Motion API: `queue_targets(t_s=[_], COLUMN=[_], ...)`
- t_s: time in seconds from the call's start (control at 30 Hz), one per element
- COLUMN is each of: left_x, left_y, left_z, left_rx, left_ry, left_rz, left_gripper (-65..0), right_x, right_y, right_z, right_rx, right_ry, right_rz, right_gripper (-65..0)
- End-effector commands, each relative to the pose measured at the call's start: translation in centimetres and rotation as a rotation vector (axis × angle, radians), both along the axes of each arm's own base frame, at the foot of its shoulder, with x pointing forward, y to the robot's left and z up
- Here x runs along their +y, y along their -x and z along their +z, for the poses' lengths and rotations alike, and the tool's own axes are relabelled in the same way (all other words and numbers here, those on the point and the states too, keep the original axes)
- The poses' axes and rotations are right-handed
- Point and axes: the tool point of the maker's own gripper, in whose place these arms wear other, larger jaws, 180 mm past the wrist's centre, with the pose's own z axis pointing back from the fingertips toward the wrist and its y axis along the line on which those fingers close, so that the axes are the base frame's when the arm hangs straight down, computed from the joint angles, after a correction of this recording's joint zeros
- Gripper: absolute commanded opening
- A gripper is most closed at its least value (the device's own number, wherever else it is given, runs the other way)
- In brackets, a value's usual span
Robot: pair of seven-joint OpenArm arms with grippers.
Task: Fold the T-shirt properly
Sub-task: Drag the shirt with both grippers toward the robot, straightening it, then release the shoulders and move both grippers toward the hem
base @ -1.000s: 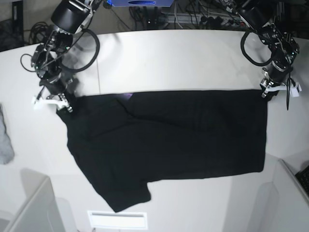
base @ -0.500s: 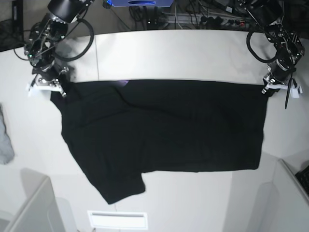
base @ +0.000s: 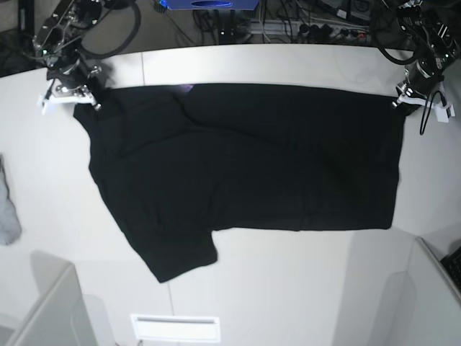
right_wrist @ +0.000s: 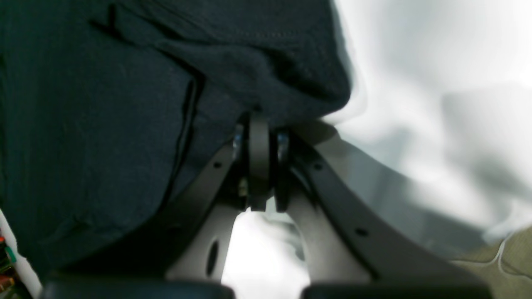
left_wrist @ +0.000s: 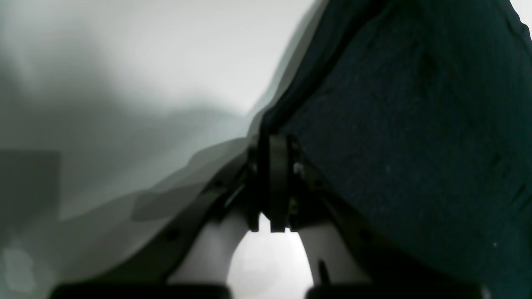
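The black T-shirt [base: 245, 158] hangs stretched wide between my two arms in the base view, one short sleeve drooping at the lower left. A sliver of purple shows at its top edge. My left gripper [base: 400, 102] is shut on the shirt's upper right corner; in the left wrist view the left gripper [left_wrist: 272, 143] pinches the dark T-shirt [left_wrist: 415, 124]. My right gripper [base: 88, 107] is shut on the upper left corner; in the right wrist view the right gripper [right_wrist: 259, 120] clamps a bunched fold of the T-shirt [right_wrist: 104, 116].
The white table [base: 288, 288] lies under the shirt. A small grey cloth [base: 7, 209] sits at the left edge. Cables and a blue device [base: 209, 4] line the back. A white bin [base: 43, 310] stands at the lower left, a slotted panel [base: 175, 328] at the front.
Both arms have carried the shirt's top edge toward the back of the table, and the whole shirt has shifted that way, pulled taut. Both grippers stay clamped on their corners.
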Motion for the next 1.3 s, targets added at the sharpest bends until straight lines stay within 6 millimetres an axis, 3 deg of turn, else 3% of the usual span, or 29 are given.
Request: queue_targets(t_s=[0.0, 0.4, 0.6, 0.8, 1.07, 1.1, 1.17, 1.2, 1.27], left_x=[1.1, 1.2, 1.0, 0.8, 0.8, 0.7, 0.7, 1.1, 2.3], left_y=[0.8, 5.3, 6.4, 8.3, 8.1, 8.0, 8.4, 8.6, 8.9], left_z=[0.3, -1.1, 0.4, 0.2, 0.5, 0.7, 1.0, 1.5, 2.6], left_rx=[0.030, 0.133, 0.141, 0.183, 0.177, 0.173, 0.188, 0.189, 0.188], left_ry=[-0.040, -0.044, -0.097, -0.101, -0.108, -0.113, -0.118, -0.128, -0.148], left_rz=[0.003, -0.003, -0.045, -0.052, -0.058, -0.062, -0.073, -0.065, -0.032], left_gripper=[-65.0, -65.0, -65.0, -65.0, -65.0, -65.0, -64.0, -57.6, -45.6], right_x=[-0.9, -0.5, -0.2, -0.2, -0.2, -0.2, -0.4, -0.5, -0.7], right_y=[-0.1, 3.0, 3.8, 4.6, 5.3, 5.5, 5.4, 5.5, 5.4], right_z=[0.9, 2.0, 1.6, 1.3, 1.1, 1.1, 1.7, 2.0, 2.8], right_rx=[-0.020, 0.016, 0.045, 0.067, 0.082, 0.086, 0.074, 0.071, 0.057], right_ry=[0.039, 0.075, 0.058, 0.060, 0.058, 0.059, 0.077, 0.087, 0.108], right_rz=[-0.009, 0.012, 0.024, 0.025, 0.026, 0.027, 0.032, 0.033, 0.038], right_gripper=[-65.0, -65.0, -65.0, -65.0, -65.0, -62.4, -46.2, -41.0, -38.9])
